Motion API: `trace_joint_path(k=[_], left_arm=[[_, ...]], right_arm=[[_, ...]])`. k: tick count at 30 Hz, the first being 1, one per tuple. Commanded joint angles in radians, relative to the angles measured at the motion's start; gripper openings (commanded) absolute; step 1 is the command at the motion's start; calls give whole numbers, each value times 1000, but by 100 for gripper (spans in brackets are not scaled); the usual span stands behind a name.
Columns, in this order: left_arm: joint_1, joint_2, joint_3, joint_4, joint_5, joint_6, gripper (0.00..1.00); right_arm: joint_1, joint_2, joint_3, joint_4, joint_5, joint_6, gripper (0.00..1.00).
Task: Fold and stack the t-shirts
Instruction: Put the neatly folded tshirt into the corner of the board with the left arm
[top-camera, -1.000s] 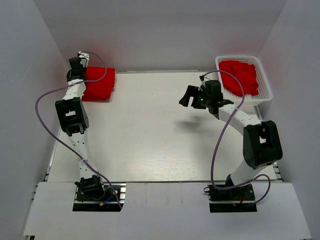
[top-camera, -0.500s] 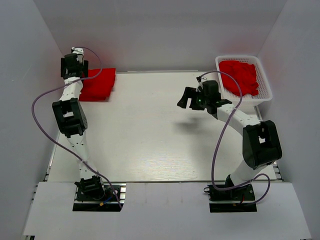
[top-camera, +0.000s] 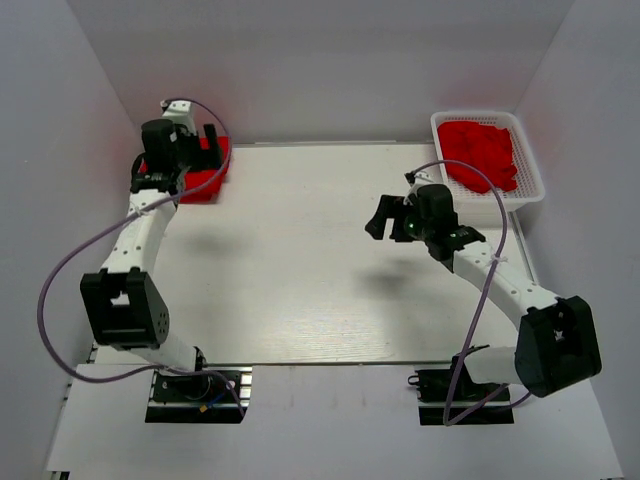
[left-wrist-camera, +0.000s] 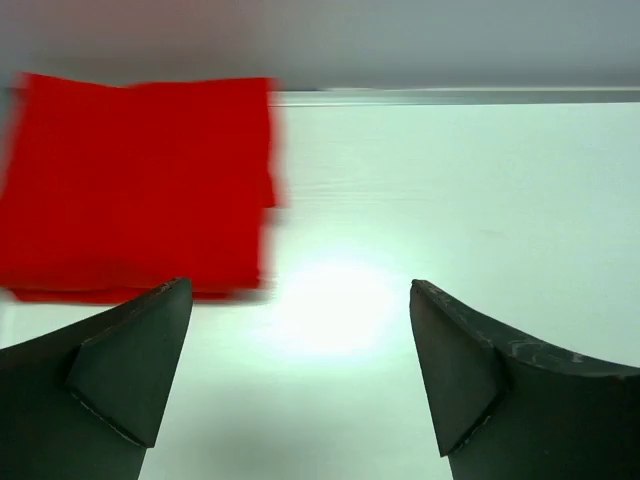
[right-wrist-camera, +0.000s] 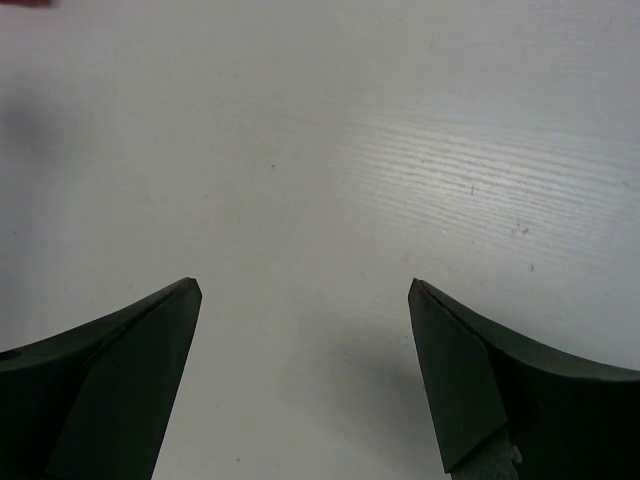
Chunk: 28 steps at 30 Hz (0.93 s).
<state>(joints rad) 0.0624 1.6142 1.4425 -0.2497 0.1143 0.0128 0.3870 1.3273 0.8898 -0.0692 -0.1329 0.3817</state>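
Note:
A stack of folded red t-shirts (top-camera: 196, 182) lies at the table's far left corner; in the left wrist view the stack (left-wrist-camera: 140, 180) sits ahead and to the left. My left gripper (top-camera: 207, 150) hovers over the stack's far right part, open, and nothing is between its fingers (left-wrist-camera: 300, 300). More red t-shirts (top-camera: 482, 152) lie crumpled in the white basket (top-camera: 533, 165) at the far right. My right gripper (top-camera: 384, 216) hangs open above the bare table, right of centre. The right wrist view shows only tabletop between its fingertips (right-wrist-camera: 300, 290).
White walls close in the table on the left, back and right. The left arm's purple cable (top-camera: 60, 270) loops out towards the left wall. The right arm's cable (top-camera: 480, 300) hangs beside its forearm.
My left gripper has opened, and its arm has swung out so the wrist sits right of where it was. The right gripper drifted slightly nearer.

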Motion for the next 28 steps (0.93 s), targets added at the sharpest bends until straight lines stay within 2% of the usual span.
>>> trace_joint_path(k=[1, 5, 7, 10, 12, 14, 16, 22, 24, 28], left_arm=[[-106, -123, -103, 130, 102, -247, 100], [-243, -178, -239, 164, 101, -293, 100], [-300, -230, -376, 199, 32, -356, 100], [-429, -267, -549, 278, 12, -422, 100], [-527, -267, -593, 279, -24, -422, 100], [-596, -276, -593, 169, -128, -435, 100], [-621, -302, -593, 94, -200, -444, 100], [-651, -591, -729, 83, -318, -444, 100], [-651, -640, -740, 26, -367, -444, 100], [-651, -686, -740, -49, -380, -444, 100]], right_arm=[[35, -43, -63, -55, 99, -15, 90], [67, -94, -106, -118, 171, -23, 90], [70, -140, -167, -113, 182, -20, 90], [75, -177, -218, -101, 154, -23, 90], [75, -189, -270, -78, 147, -27, 90], [73, -211, -320, -58, 154, -27, 90], [73, -247, -345, -25, 151, -27, 90], [72, -365, -416, 86, 90, -9, 90], [75, -402, -431, 110, 75, -3, 90], [70, -461, -474, 138, 56, -1, 90]])
